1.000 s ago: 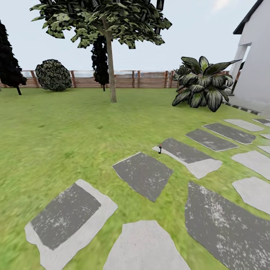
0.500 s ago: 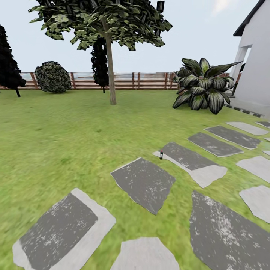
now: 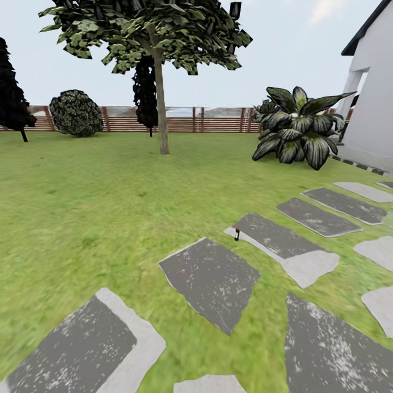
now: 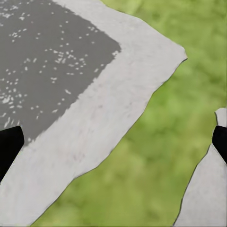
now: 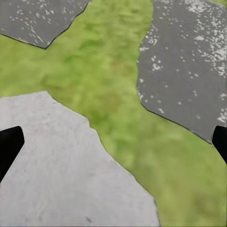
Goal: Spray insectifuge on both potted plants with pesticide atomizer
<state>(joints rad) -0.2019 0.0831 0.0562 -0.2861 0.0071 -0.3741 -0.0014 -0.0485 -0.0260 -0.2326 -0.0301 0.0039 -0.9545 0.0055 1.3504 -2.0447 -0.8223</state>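
My left gripper wide apart and holding nothing over a stepping stone, my right gripper the same over grass, pesticide atomizer standing far ahead at a stone's edge.

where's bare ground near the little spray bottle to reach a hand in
The pesticide atomizer stands at the near-left edge of a stepping stone. Open lawn lies bare to its left, and a grass strip separates it from the next stone. To its right and toward the robot, stones crowd together.
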